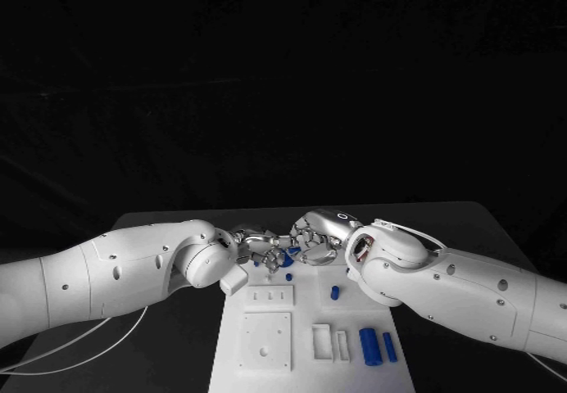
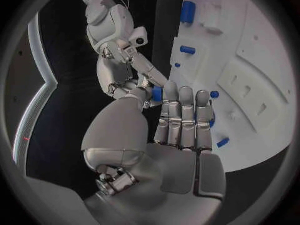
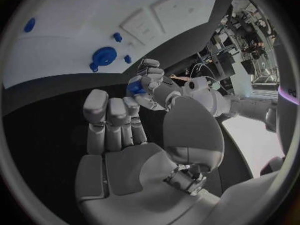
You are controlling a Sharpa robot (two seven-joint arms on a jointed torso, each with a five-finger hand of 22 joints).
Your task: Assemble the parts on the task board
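Above the far end of the board (image 1: 310,327), the two hands met fingertip to fingertip, the left hand (image 1: 258,243) and the right hand (image 1: 317,239) with a small blue part (image 1: 288,259) between them. The fingers of both closed round it, but which hand truly held it I could not tell. Other blue parts lay on the board, two cylinders (image 1: 378,346) side by side near its right edge and a peg (image 1: 334,291) further up.

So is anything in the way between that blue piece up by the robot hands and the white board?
Nothing visible is. The left robot hand pinches the blue part just over the far end of the task board. The right robot hand is close beside the part, not under it.
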